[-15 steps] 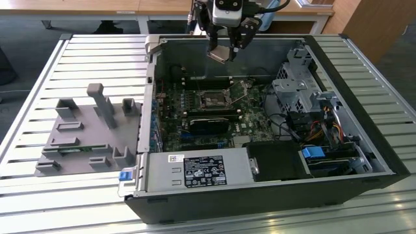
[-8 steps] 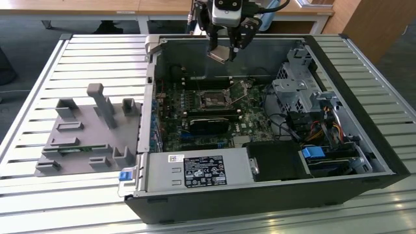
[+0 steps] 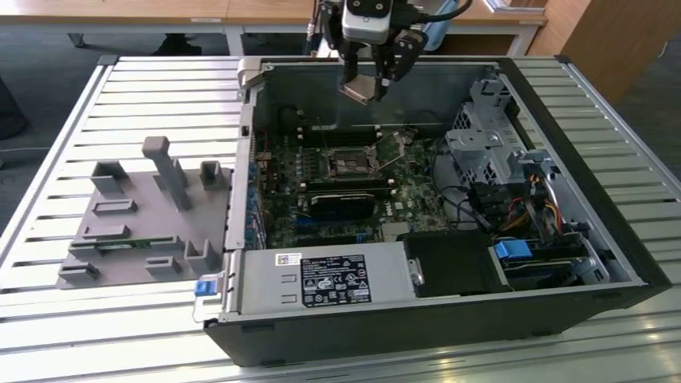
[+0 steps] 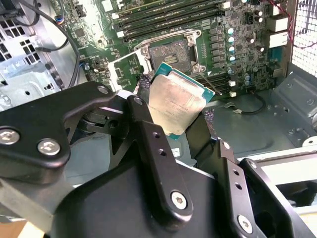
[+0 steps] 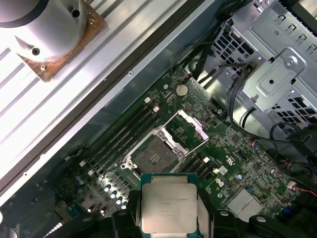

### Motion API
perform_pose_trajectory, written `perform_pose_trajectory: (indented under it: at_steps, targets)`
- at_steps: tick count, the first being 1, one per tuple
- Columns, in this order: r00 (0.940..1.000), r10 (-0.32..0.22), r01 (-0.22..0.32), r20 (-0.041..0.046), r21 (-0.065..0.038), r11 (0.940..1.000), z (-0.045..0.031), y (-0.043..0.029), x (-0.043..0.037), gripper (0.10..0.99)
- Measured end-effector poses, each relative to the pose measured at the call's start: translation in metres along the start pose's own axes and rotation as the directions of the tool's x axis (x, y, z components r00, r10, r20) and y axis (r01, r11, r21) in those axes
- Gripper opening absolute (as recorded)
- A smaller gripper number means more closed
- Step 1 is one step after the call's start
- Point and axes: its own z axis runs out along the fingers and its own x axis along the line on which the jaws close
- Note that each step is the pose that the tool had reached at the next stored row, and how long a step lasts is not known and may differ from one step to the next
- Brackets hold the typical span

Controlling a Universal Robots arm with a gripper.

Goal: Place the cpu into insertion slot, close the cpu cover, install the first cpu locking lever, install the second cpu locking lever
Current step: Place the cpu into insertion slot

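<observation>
My gripper (image 3: 368, 80) hangs above the far edge of the open computer case, shut on the cpu (image 3: 360, 88), a flat square chip with a silver-grey top. Both wrist views show the cpu (image 4: 176, 104) (image 5: 168, 203) pinched by its edges between the black fingers (image 4: 153, 144). Well below it, the insertion slot (image 3: 346, 165) (image 5: 153, 156) (image 4: 171, 53) lies bare on the green board, dark in the middle. The cpu cover (image 5: 192, 125) (image 4: 128, 60) is swung up and open at one side of the slot.
Long black memory slots (image 5: 124, 136) run beside the slot. A silver drive cage (image 3: 490, 152) and cables fill the case at the exterior view's right, with a silver-grey power-supply box (image 3: 452, 259) in front. A grey fixture (image 3: 139, 215) stands on the slatted table (image 3: 64, 319).
</observation>
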Motion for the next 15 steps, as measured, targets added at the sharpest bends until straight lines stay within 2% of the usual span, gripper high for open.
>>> perform_pose_trajectory:
  at_steps: [7, 15]
  targets:
    - [0.9982, 0.060, -0.060, 0.0064, 0.002, 0.9982, 0.0003, 0.0000, 0.0000, 0.541]
    - [0.9923, 0.123, -0.123, 0.0153, 0.005, 0.9924, 0.0007, 0.0002, 0.0002, 0.541]
